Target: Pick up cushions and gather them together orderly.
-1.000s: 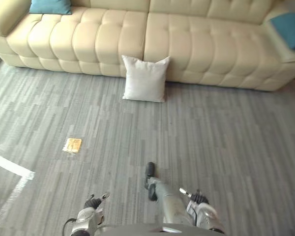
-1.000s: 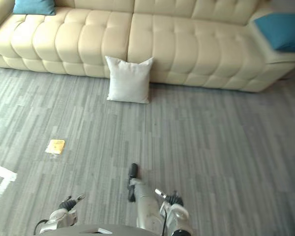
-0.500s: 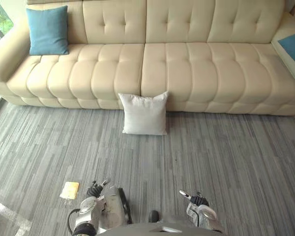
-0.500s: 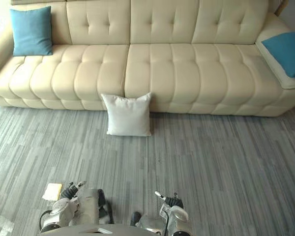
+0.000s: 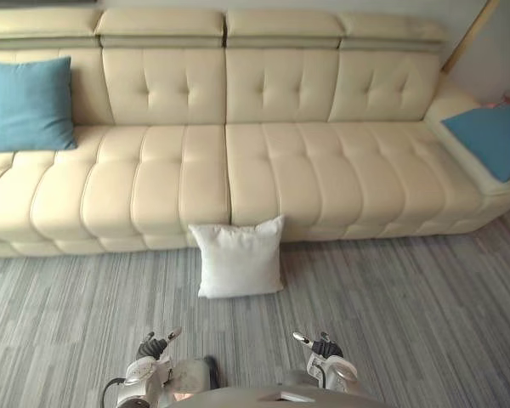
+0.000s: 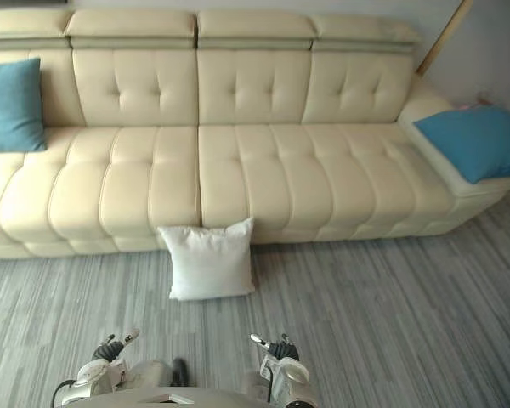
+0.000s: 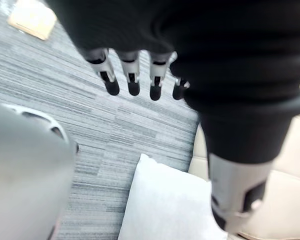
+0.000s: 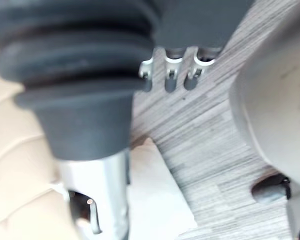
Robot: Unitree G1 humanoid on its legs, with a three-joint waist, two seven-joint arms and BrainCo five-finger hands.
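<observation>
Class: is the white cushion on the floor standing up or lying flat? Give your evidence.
Standing up: the white cushion rests its bottom edge on the floor and its top corners lean against the sofa front.

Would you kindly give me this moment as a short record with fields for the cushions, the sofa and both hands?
white cushion: upright on the grey floor, leaning against the cream sofa front, near its middle.
left blue cushion: on the seat's left end, against the backrest.
right blue cushion: on the sofa's right end section.
left hand: low, short of the white cushion, open, empty.
right hand: low, open, empty.
gathered: no, the three cushions lie apart.
</observation>
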